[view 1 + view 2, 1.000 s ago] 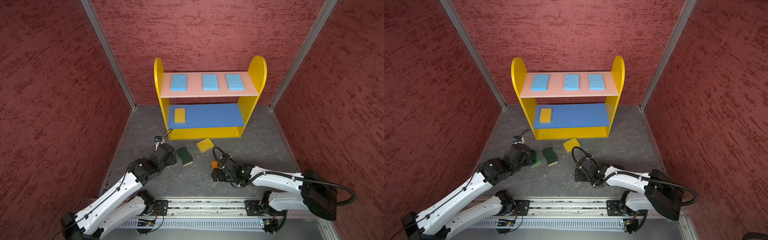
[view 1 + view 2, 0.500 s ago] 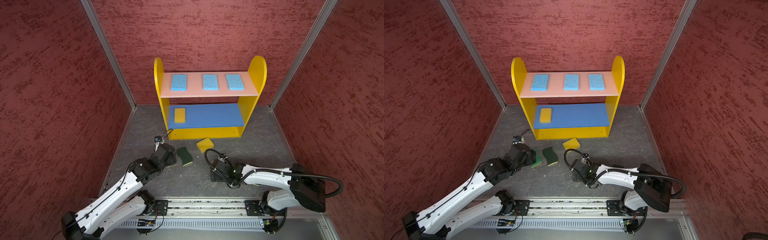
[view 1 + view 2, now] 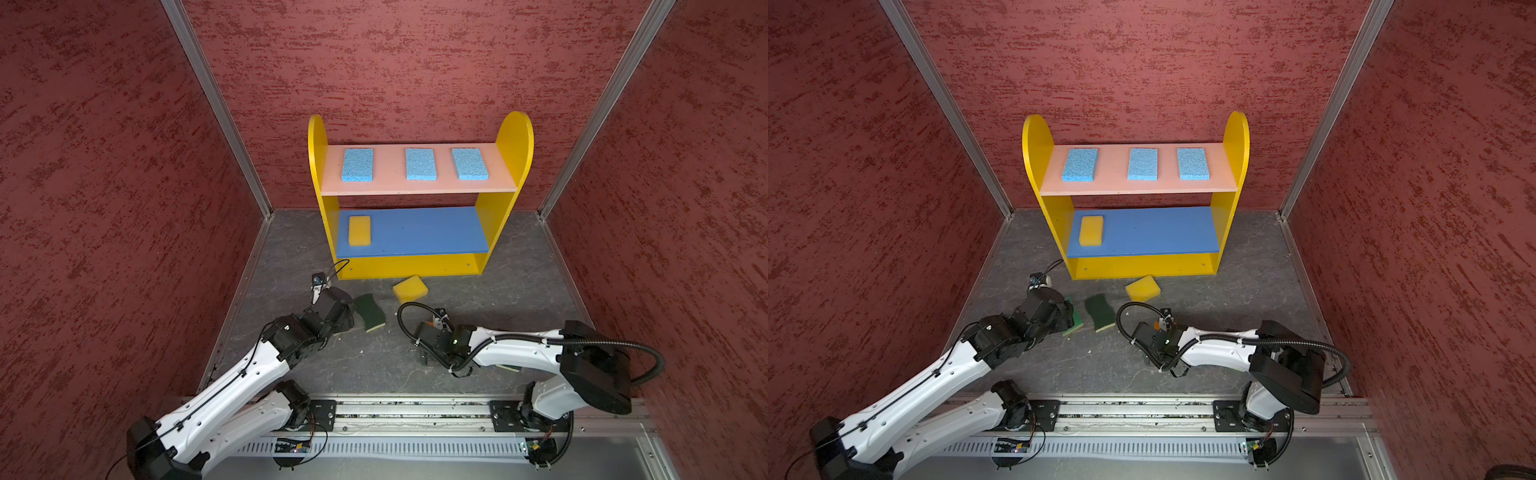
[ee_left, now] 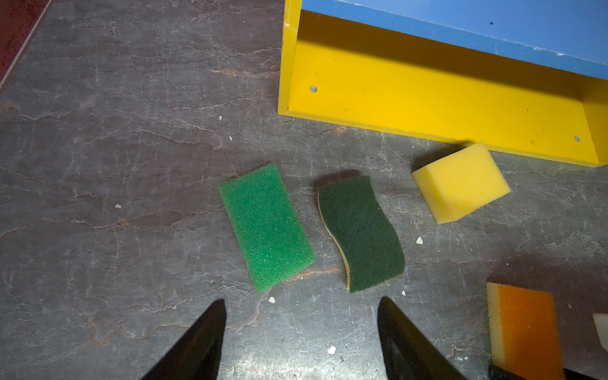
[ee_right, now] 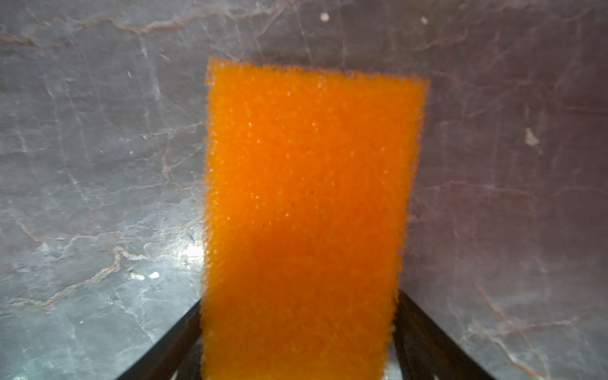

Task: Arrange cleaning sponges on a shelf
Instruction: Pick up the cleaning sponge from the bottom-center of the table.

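My right fingers (image 5: 177, 339) flank the orange-topped sponge (image 5: 302, 214) on the counter (image 5: 82, 164), at its sides; whether they are pinching it, I cannot tell. Left fingers (image 4: 204, 339) spread, empty, bright green sponge (image 4: 266, 227) just ahead.

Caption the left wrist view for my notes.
Open left gripper facing green sponge, dark wavy sponge, yellow sponge, orange sponge before shelf.

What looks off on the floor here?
Yellow sponge on the floor looks tilted, one edge seemingly propped against the shelf base. Pale crumbs are scattered nearby.
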Controlling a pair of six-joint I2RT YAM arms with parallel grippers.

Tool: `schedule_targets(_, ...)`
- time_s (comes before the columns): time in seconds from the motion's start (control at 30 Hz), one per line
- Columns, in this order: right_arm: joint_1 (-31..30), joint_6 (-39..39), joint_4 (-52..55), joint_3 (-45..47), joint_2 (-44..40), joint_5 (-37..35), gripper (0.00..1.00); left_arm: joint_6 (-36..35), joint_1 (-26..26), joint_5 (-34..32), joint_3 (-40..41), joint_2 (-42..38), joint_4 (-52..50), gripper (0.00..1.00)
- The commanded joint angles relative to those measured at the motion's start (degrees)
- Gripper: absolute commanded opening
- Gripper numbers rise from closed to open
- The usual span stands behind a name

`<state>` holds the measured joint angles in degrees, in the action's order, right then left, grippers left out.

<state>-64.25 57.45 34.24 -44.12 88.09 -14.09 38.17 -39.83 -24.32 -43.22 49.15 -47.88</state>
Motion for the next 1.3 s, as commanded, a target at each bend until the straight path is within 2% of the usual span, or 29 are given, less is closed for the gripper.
schedule_targets(0.0,-1.38,2.78,2.07,-0.24,1.37,2.94,0.79,0.48,-0.15,0.05,0.37,0.12,1.67,0.73)
schedule_targets(0.13,-1.76,3.19,2.08,-0.29,1.24,2.86,0.78,0.58,-0.07,0.39,0.92,0.41,2.52,0.73)
schedule_targets(0.4,-1.76,2.67,1.3,-0.22,-0.66,1.1,0.65,0.8,0.11,0.15,0.65,0.63,2.37,0.73)
schedule_targets(0.63,-1.76,1.08,2.6,-1.44,-1.3,-0.13,0.64,0.57,0.46,-0.29,-0.45,1.52,2.44,0.73)
schedule_targets(0.9,-1.76,-1.19,4.35,-5.94,-8.32,-5.79,0.58,0.15,0.44,-1.57,-1.46,0.44,1.2,0.73)
schedule_targets(1.27,0.48,-13.19,1.91,-14.36,-11.08,-11.76,0.6,-0.72,0.96,-2.21,-2.7,-0.78,0.95,0.73)
